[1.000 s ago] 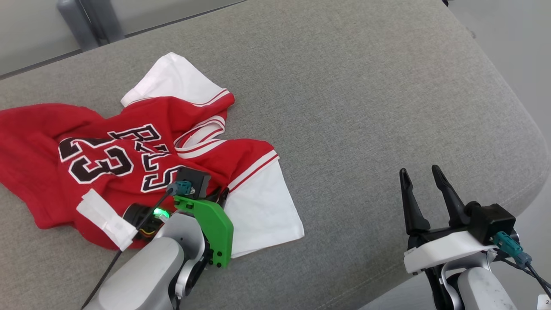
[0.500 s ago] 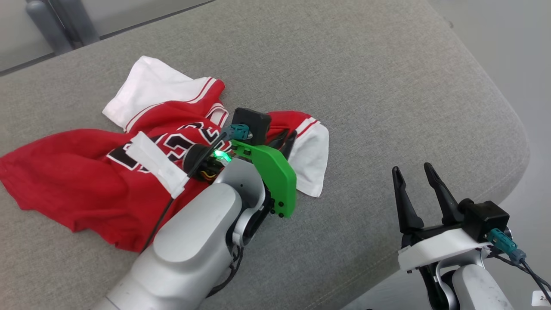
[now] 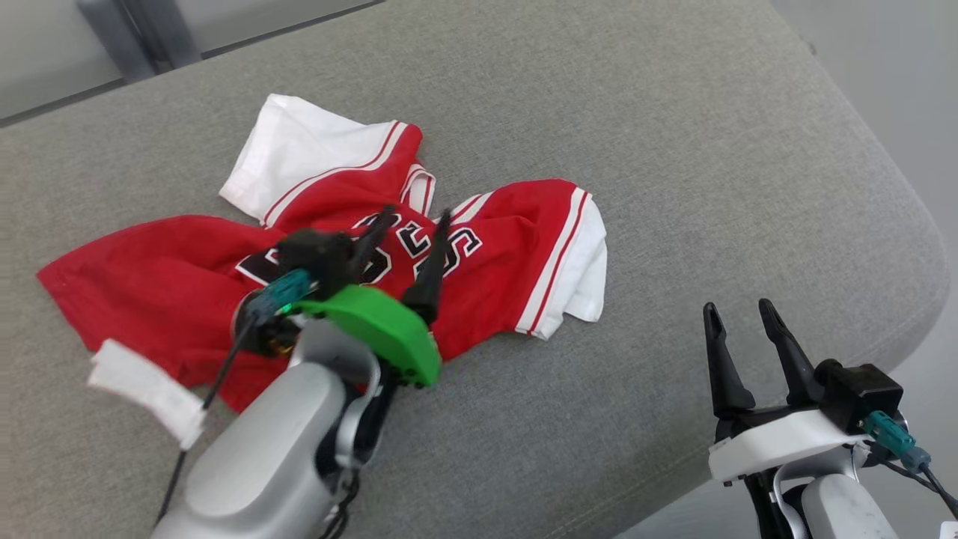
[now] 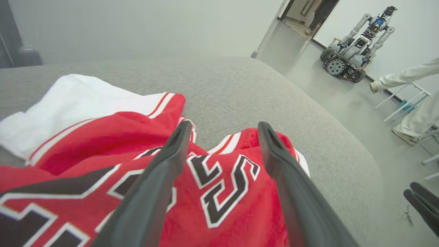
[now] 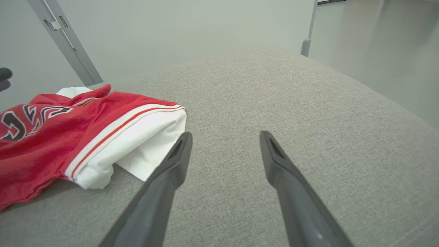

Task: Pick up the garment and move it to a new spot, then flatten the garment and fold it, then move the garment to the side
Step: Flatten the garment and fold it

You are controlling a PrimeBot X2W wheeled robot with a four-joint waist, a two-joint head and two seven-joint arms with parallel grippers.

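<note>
On the grey upholstered cushion [image 3: 636, 120], left of centre in head view, the red basketball jersey [image 3: 157, 277] is being seen crumpled: not flattened, not folded. Its black-and-white lettering is being shown face up, bunched across the middle. One white sleeve [image 3: 299, 157] is being shown spread at the far edge of the heap. The other white sleeve [image 3: 580, 277] is being shown doubled under at the right end, with its striped trim on top.

The left gripper [image 3: 418, 215] is being held over the lettering, fingers pointing away from the robot. Its jaws are being held wide apart, with no fabric pinched. In left wrist view both fingers are being seen across the red cloth with the letter "S" between them; whether their undersides are touching the cloth cannot be told. A green bracket [image 3: 374, 333] is being carried on that wrist, and a white tape tag [image 3: 142, 389] on its cable is being seen beside the jersey's near hem.

The right gripper [image 3: 739, 307] is being held at the lower right of head view, over the cushion's near right edge, well apart from the jersey. Its jaws are also being held wide apart, gripping nothing. In right wrist view the doubled sleeve is being seen just left of its left finger.

Far off in left wrist view, a second wheeled robot [image 4: 356, 44] is being shown by a wall, and a person's pale-trousered legs [image 4: 422, 109] are being shown at the right edge.
</note>
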